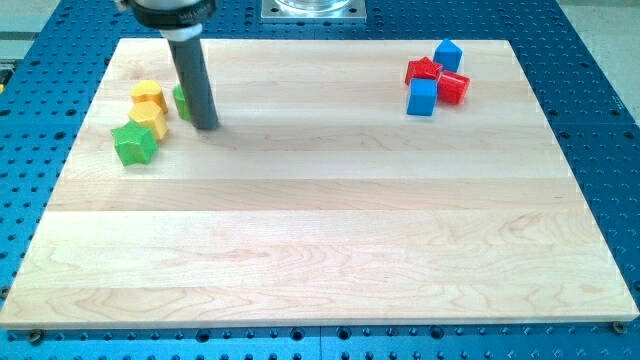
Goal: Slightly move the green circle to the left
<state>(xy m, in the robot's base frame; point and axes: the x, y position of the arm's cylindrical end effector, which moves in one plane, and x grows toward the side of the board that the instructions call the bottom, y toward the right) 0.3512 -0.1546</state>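
Observation:
The green circle point(181, 102) lies near the board's upper left, mostly hidden behind my rod. My tip point(206, 126) rests on the board just to the right of it, touching or nearly touching its right side. Left of the circle are two yellow blocks, one point(147, 95) above the other point(149, 119), and a green star point(134, 144) below them.
At the upper right is a cluster: a blue cube point(448, 53), a red star point(423, 71), a red cylinder point(454, 87) and a blue triangular block. The wooden board point(320, 230) lies on a blue perforated table.

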